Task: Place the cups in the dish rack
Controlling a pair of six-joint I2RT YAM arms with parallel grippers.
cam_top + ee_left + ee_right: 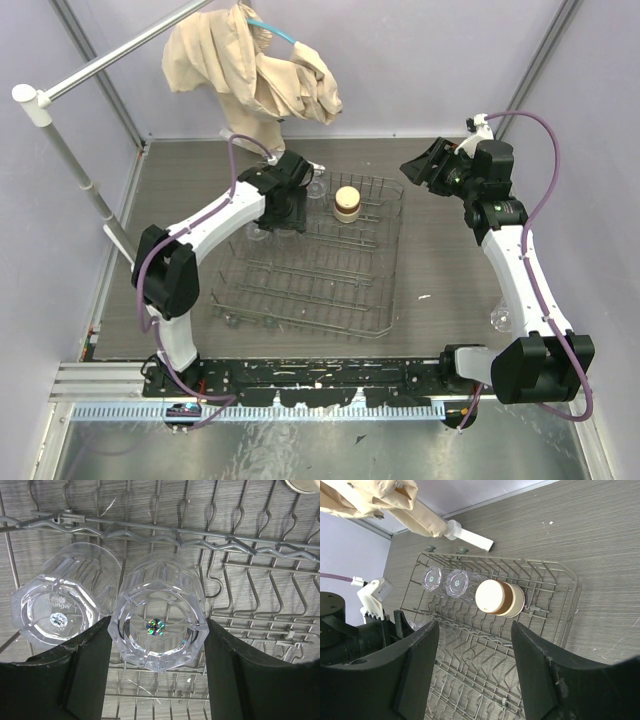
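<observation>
An inverted clear tumbler (160, 595) is gripped by the left claw (157, 625) inside the dish rack (260, 545); the right claw (474, 627) is held open, empty. Release and straight withdrawal are judged required next.

Clipped to a pale sliver at the left wrist view's top edge — tan cup (302, 484); masked only at the edge by a finger (50, 685), left tumbler (60, 600); from above, buried with the gripped tumbler (157, 625) under the left gripper (284, 213) — too faint to count; cropped below in the right wrist view, dish rack (555, 577).
</observation>
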